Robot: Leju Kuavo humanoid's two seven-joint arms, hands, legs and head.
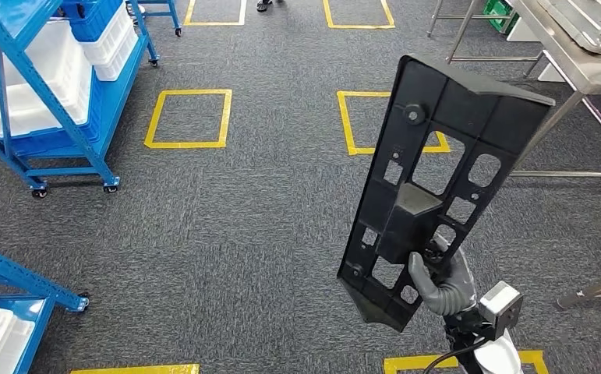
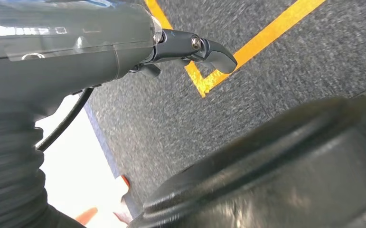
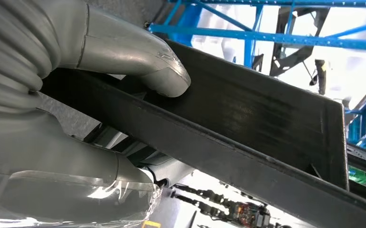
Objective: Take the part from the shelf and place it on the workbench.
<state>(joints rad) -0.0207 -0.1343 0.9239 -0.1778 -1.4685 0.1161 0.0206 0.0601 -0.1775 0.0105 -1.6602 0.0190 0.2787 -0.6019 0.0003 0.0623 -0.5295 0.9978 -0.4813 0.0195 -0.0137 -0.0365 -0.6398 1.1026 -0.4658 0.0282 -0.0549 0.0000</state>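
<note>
Carrying step, by the look of it: black plastic panel (image 1: 436,187) already off the shelf, held upright and tilted in the right half of the head view, its pierced face crossed by cut-outs and a raised block near the middle. Gripped low down by the right hand (image 1: 440,280), lower right of the frame, grey thumb (image 3: 138,61) pressed on one face in the right wrist view and the rest of the hand wrapped under the panel's edge. Left hand (image 2: 190,50) seen in the left wrist view, upper middle of the frame, dark fingers partly curled over grey carpet (image 1: 227,226) with nothing between them; whether closed or loosely apart, cannot tell. Blue shelf rack (image 1: 40,86) with white bins at the upper left of the head view, well apart from the panel. Steel workbench (image 1: 585,54) at the upper right, its legs just past the panel's top edge in the picture. Yellow floor squares (image 1: 189,118) in between. Next, most likely: turning and walking toward the bench, keeping the tall panel clear of the bench legs, then lowering it flat onto the top before releasing. Risk to mind: a long part held by one end, prone to swing or slip.
</note>
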